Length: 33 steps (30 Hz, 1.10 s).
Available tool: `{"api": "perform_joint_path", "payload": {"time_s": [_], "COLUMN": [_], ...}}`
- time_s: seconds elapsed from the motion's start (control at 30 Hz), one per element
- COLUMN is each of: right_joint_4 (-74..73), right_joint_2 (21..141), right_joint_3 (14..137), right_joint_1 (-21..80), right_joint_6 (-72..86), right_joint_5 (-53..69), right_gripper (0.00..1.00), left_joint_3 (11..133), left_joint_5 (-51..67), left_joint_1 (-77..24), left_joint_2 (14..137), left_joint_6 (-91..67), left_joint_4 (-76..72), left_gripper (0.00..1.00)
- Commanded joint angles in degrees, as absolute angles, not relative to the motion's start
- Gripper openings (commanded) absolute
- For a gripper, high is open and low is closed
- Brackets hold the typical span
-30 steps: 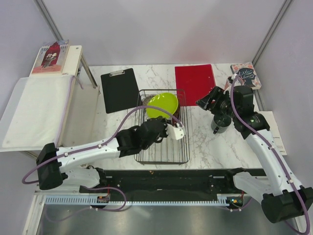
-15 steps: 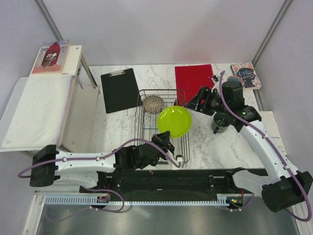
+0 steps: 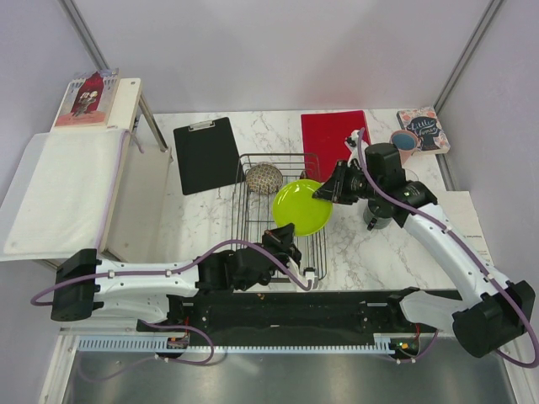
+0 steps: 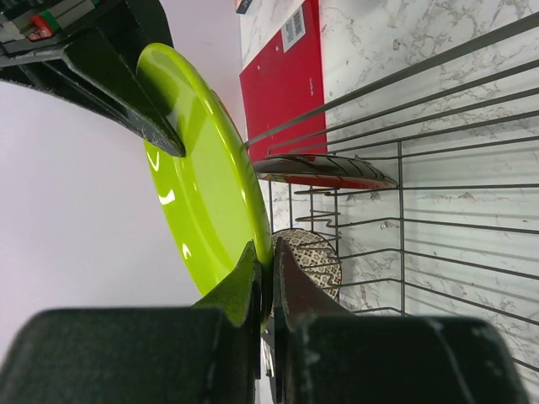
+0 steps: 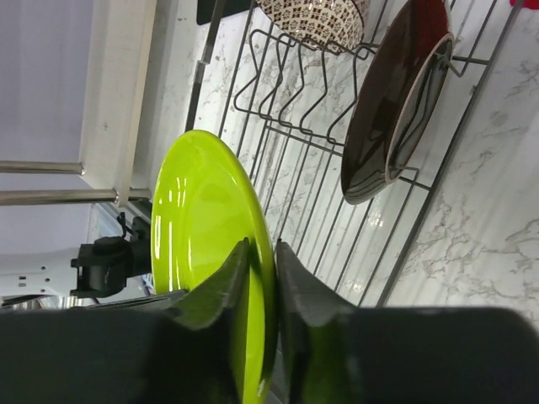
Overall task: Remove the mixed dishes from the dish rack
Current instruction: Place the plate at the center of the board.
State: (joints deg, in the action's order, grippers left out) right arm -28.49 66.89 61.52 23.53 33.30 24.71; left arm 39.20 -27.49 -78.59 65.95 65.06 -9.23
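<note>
- Lime-green, glossy and round, the plate [image 3: 299,210] hangs tilted over the right half of the rectangular black wire dish rack [image 3: 240,210], pinched at 2 opposite spots on its rim.
- The left gripper [image 4: 268,259] has its jaws almost together, clamped on the plate's near rim. Only the thin green edge sits between its 2 dark fingers.
- The right gripper [image 5: 259,252] stands the same way, with its jaws narrowed onto the far-right rim and 1 finger on each face of the plate.
- The top view shows both arms meeting at the plate.
- That view also takes in things outside the rack on the white marbled table [image 3: 354,252]: a flat red board [image 3: 334,139], a flat black clipboard [image 3: 206,154], and a pink cup with blue inside [image 3: 402,139] just beside a small illustrated book [image 3: 418,126].
- A grey mug [image 3: 376,220] seems to stand on the table under the right forearm, but the arm covers part of it.
- The wrist views add a dark red plate [image 5: 396,93], shiny with a pale rim, standing on edge between the rack's wire prongs. In the top view the green plate largely hides it.
- A beige mesh-patterned bowl [image 3: 264,178] lies in the rack's far-left part and is seen in all 3 views.
- The rack is made of thin parallel bars with looped prongs, and the marble shows through them.
</note>
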Motion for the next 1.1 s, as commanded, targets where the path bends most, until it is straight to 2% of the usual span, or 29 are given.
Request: {"api": "perform_joint_path", "payload": {"time_s": [0.0,0.03,0.1,0.17,0.2,0.23,0.27,0.33,0.37,0.63,0.8,0.97,1.07], "right_joint_4": [-29.3,-29.3,-29.4,-29.3,-29.4,-29.0,-28.7,-27.3,-27.0,-18.0,-14.6,-6.6,-4.7], "right_joint_2": [64.9,64.6,64.2,63.9,64.1,63.9,63.8,63.6,63.6,69.6,80.8,89.2,97.5], "right_joint_3": [61.3,61.3,61.8,62.1,62.4,62.8,63.0,63.5,63.7,68.6,74.1,74.6,79.0], "right_joint_1": [23.7,23.7,23.7,23.7,23.6,23.7,23.7,23.6,23.6,16.7,10.9,9.0,8.8], "right_joint_6": [32.1,32.3,32.4,32.9,33.1,33.4,34.2,35.2,36.6,44.9,50.0,54.4,52.0], "right_joint_5": [21.5,20.7,18.6,17.5,16.1,15.4,14.4,11.5,10.4,5.6,-1.5,-9.7,-9.1], "right_gripper": [0.08,0.02,0.0,0.0,0.0,0.0,0.0,0.0,0.0,0.0,0.0,0.0,0.0], "left_joint_3": [39.8,40.1,40.7,41.5,41.7,42.3,42.6,44.2,45.3,59.3,62.3,59.7,58.1], "left_joint_5": [-28.8,-29.2,-30.8,-31.8,-32.5,-33.0,-33.6,-36.8,-39.6,-41.2,-33.0,-32.1,-31.9], "left_joint_1": [-79.0,-79.0,-79.0,-79.0,-78.9,-78.8,-78.7,-78.0,-77.1,-67.8,-59.3,-58.9,-58.8], "left_joint_2": [65.1,65.1,65.5,65.7,65.6,65.6,65.5,65.4,65.4,64.0,60.9,57.9,56.8], "left_joint_6": [66.4,65.9,64.3,62.8,61.2,59.9,58.4,52.5,50.0,17.0,-1.3,-3.1,-3.7], "left_joint_4": [-12.5,-12.4,-11.8,-11.5,-11.7,-11.9,-12.2,-13.5,-13.4,6.4,16.4,16.8,17.3], "left_gripper": [0.02,0.02,0.02,0.09,0.16,0.31,0.58,0.79,0.99,0.99,0.99,0.99,0.99]}}
